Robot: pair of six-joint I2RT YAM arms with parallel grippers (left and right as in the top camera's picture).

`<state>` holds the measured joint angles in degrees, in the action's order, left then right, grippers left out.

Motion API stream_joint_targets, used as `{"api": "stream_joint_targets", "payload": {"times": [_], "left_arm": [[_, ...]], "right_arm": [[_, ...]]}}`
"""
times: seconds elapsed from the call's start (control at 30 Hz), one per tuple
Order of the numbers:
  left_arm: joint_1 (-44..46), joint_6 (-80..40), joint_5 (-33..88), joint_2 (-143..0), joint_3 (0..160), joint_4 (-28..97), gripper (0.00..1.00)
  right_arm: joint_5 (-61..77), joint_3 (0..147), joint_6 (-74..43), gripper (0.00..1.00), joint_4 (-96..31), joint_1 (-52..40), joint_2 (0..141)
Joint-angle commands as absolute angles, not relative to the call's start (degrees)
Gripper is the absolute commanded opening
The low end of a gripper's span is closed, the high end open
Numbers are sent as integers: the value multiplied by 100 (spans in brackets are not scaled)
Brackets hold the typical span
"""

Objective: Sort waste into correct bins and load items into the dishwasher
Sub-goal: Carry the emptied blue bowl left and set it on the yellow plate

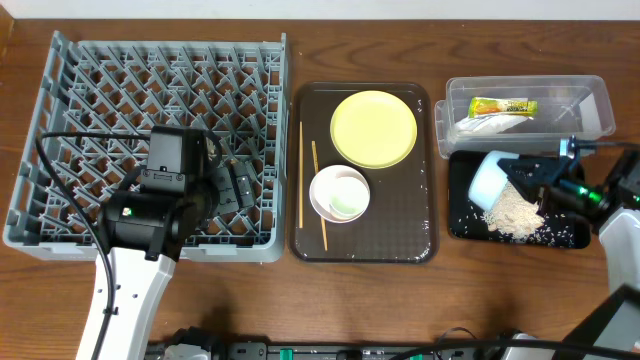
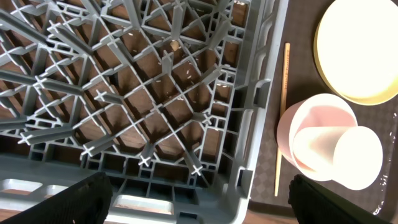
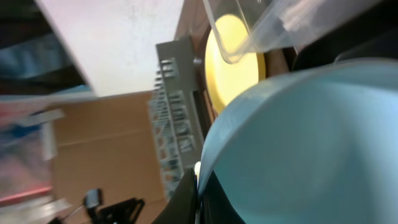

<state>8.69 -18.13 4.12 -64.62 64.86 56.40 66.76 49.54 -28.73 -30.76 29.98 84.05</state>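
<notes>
From above, the rack (image 1: pixel 150 80) fills the table's (image 1: pixel 400 310) left side, and the left gripper (image 1: pixel 238 185) hangs over its front right part. The brown tray (image 1: pixel 400 235) in the middle carries the plate (image 1: pixel 373 128), the white bowl (image 1: pixel 325 195) with the cup (image 1: pixel 348 195) inside, and the chopsticks (image 1: pixel 301 175) along its left edge. At the right, the tub (image 1: pixel 580 100) holds the wrapper (image 1: pixel 503 106) and the paper strip (image 1: pixel 490 125). In front of it, rice (image 1: pixel 513 212) is piled in the black tray (image 1: pixel 462 225), with the blue bowl (image 1: pixel 492 178) tipped above it, its rim clamped in the right gripper (image 1: pixel 535 175). The left wrist view looks down on the rack's lattice, with both dark fingers (image 2: pixel 81 199) spread wide apart at the lower corners and nothing between them. In the right wrist view the blue bowl fills the lower right, up against the camera, with two dark fingers (image 3: pixel 186 199) at its edge.
</notes>
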Motion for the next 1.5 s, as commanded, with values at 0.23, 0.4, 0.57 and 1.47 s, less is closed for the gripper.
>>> {"api": "stream_joint_targets", "payload": {"times": [0.23,0.4,0.57,1.47], "left_arm": [[875,-1782,381,-6473,6582,5649,94],[875,-1782,379,-6473,6582,5647,94],[875,-1782,379,-6473,6582,5649,94],[875,-1782,381,-6473,6582,5649,94]], "right_arm": [[4469,6353,-1964,1,-4058,1343,7319],[3083,6799,-1485,1,-4333,102,7406],[1802,7577,-1216,1,-4508,-910,7808],[727,8235,-567,10,-2711,-2768,11598]]}}
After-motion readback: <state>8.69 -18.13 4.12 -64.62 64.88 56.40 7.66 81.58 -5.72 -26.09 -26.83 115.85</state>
